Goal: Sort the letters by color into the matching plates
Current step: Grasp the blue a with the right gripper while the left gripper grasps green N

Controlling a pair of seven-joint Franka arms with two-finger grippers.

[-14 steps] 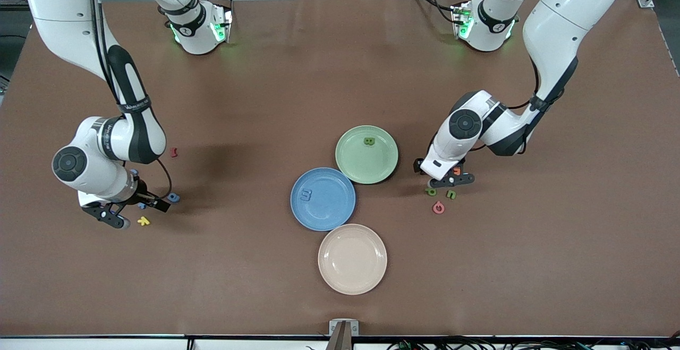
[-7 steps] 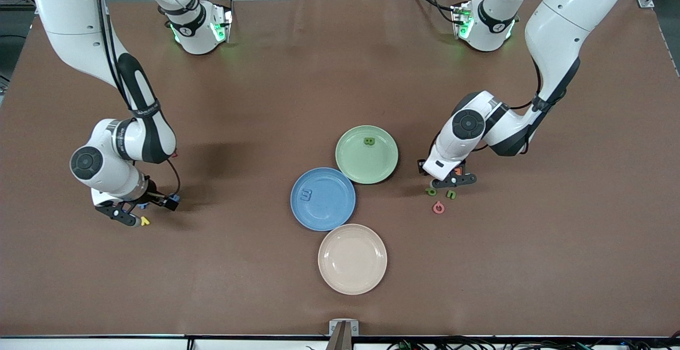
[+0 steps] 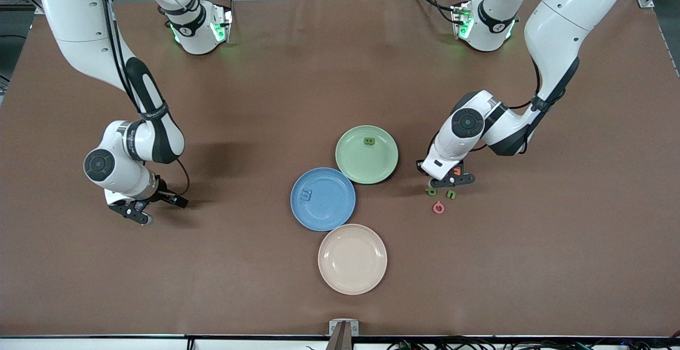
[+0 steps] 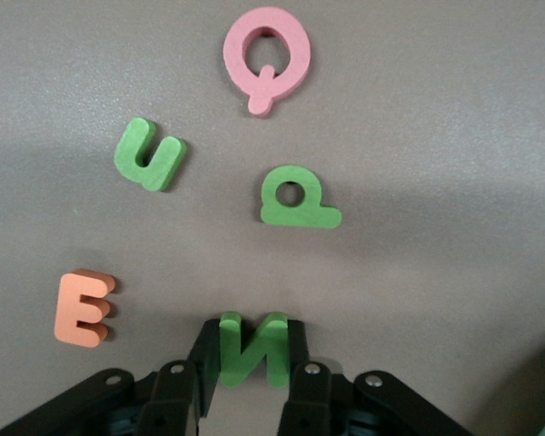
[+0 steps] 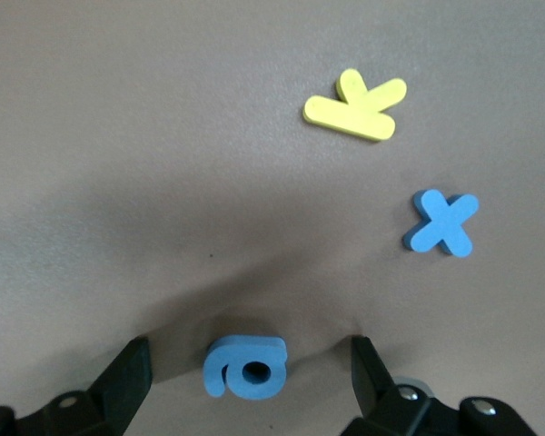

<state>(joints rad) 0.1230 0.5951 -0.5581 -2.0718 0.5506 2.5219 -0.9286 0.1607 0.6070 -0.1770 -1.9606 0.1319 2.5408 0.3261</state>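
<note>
Your left gripper (image 4: 245, 381) pinches the light green foam N (image 4: 251, 347) across its legs — soft, squeeze gently — right gripper (image 5: 250, 377) open astride the blue foam letter (image 5: 245, 367).

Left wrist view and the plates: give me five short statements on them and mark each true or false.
1. The left gripper has its jaws closed on the green N. True.
2. The pink Q lies in the green plate. False: it lies on the table beside the green P and green U.
3. The blue plate holds one blue letter. True.
4. The beige plate holds the orange E. False: that plate holds no letter; the E lies on the table.
5. The right gripper is shut on the yellow letter. False: its jaws stand open around a blue letter.
</note>
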